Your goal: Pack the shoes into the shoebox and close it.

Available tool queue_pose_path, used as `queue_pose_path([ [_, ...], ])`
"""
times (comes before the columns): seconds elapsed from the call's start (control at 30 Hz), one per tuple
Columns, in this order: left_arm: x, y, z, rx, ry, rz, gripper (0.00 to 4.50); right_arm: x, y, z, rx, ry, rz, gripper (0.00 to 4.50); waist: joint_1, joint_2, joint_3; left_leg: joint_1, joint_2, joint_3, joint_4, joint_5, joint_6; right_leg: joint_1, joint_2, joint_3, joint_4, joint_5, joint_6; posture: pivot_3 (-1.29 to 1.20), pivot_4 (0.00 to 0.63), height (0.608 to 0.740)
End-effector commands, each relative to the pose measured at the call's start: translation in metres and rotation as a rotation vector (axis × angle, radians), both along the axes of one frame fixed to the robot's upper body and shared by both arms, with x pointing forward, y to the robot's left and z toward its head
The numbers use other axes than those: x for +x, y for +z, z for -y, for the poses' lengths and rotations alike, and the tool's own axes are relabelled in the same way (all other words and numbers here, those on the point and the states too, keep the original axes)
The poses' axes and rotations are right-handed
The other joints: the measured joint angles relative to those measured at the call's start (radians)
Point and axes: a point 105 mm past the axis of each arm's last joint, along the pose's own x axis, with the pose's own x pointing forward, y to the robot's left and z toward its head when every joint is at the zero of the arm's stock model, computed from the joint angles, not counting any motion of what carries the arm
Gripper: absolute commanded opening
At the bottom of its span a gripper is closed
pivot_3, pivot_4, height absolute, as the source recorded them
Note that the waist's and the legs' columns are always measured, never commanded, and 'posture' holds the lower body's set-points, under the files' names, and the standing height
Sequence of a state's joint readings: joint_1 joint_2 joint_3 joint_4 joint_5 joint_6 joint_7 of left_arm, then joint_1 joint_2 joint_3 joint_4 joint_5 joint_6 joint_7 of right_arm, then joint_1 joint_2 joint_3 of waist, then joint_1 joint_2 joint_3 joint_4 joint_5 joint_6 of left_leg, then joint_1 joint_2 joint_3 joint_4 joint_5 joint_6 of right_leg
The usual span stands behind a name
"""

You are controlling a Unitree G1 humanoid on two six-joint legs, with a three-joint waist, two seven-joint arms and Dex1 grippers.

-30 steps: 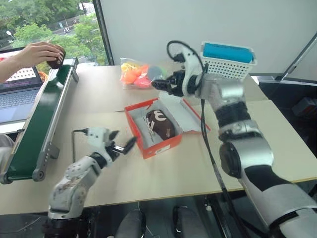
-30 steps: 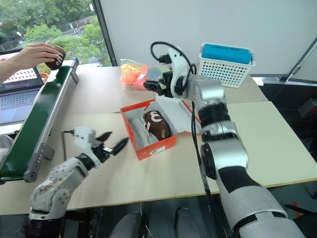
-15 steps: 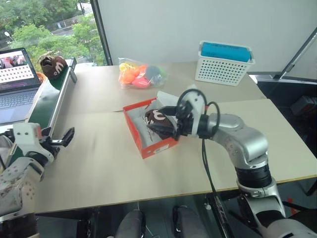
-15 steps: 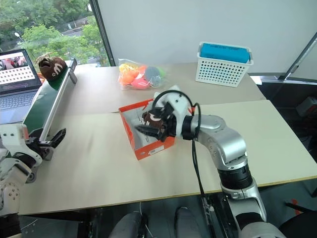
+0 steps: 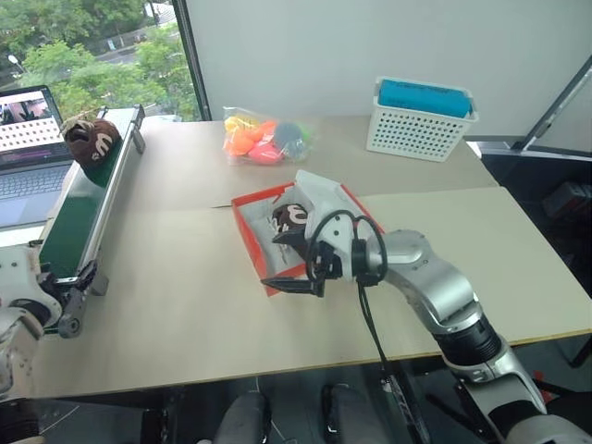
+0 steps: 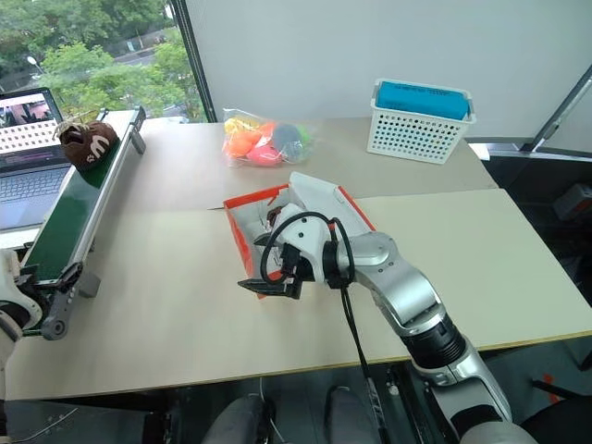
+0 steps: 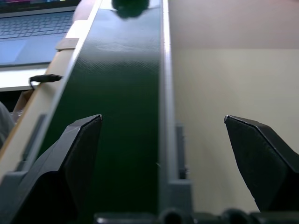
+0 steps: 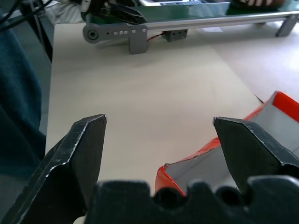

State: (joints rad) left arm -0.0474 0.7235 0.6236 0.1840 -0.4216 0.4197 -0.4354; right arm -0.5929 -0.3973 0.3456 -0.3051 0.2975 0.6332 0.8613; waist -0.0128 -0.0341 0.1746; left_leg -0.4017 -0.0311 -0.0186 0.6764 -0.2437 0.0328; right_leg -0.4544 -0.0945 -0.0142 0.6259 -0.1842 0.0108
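The orange-red shoebox (image 5: 248,225) lies open at mid-table, its lid (image 5: 326,197) folded open along its right side. One dark brown shoe (image 5: 294,216) with white markings rests inside. The other shoe (image 5: 90,141) sits at the far end of the green conveyor belt (image 5: 81,202). My right gripper (image 5: 285,262) hovers open and empty at the box's near front corner (image 8: 205,158). At the belt's near end my left gripper (image 7: 163,119) stands open, empty, and looks along the belt toward that shoe (image 7: 131,6).
A laptop (image 5: 30,139) stands left of the belt. A bag of bright orange and pink items (image 5: 264,139) lies behind the box. A white mesh basket (image 5: 421,116) holding a blue thing stands at the back right.
A person's hand set the second shoe on the belt and withdrew. My left arm swung left to the belt's near end. My right gripper came from behind the box to its front corner.
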Motion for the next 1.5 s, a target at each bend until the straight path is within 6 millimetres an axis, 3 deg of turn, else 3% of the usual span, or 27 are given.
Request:
queue_pose_path([
  [0.03, -0.001, 0.021, -0.003, 0.044, -0.022, 0.063, 4.5, -0.002, 0.01, -0.001, 0.043, -0.016, 0.024, 4.31, 0.001, 0.0, 0.0, -0.001, 0.0, 0.0, 0.0, 0.0, 0.0, -0.001, 0.0, 0.0, 0.0, 0.0, 0.0, 0.0, 0.15, 0.74],
  [0.5, -0.002, 0.015, -0.006, 0.08, -0.022, 0.031, 4.5, 0.014, -0.004, 0.009, 0.055, -0.173, -0.044, 4.31, 0.0, 0.0, 0.0, -0.002, 0.001, 0.001, 0.0, 0.0, 0.0, -0.002, 0.0, 0.0, 0.0, 0.001, -0.002, 0.0, 0.15, 0.74],
  [0.9, -0.011, 0.019, -0.043, 0.106, 0.138, 0.062, 4.5, 0.023, -0.009, 0.012, 0.051, -0.23, -0.037, 4.31, 0.0, -0.001, -0.001, -0.001, 0.001, 0.002, 0.001, 0.0, 0.0, -0.002, 0.002, 0.0, 0.0, 0.002, -0.002, 0.0, 0.15, 0.74],
  [1.27, -0.014, 0.006, -0.052, 0.085, 0.16, 0.054, 4.5, 0.026, -0.012, 0.014, 0.039, -0.262, -0.047, 4.31, 0.0, -0.002, -0.001, -0.001, 0.002, 0.002, 0.001, 0.0, 0.0, -0.002, 0.002, 0.0, 0.001, 0.002, -0.003, 0.0, 0.15, 0.74],
  [1.5, -0.007, 0.0, -0.047, 0.069, 0.138, 0.052, 4.5, 0.028, -0.012, 0.014, 0.043, -0.275, -0.042, 4.31, 0.0, -0.002, -0.001, -0.001, 0.002, 0.002, 0.001, 0.0, 0.0, -0.002, 0.002, 0.0, 0.001, 0.002, -0.003, 0.0, 0.15, 0.74],
])
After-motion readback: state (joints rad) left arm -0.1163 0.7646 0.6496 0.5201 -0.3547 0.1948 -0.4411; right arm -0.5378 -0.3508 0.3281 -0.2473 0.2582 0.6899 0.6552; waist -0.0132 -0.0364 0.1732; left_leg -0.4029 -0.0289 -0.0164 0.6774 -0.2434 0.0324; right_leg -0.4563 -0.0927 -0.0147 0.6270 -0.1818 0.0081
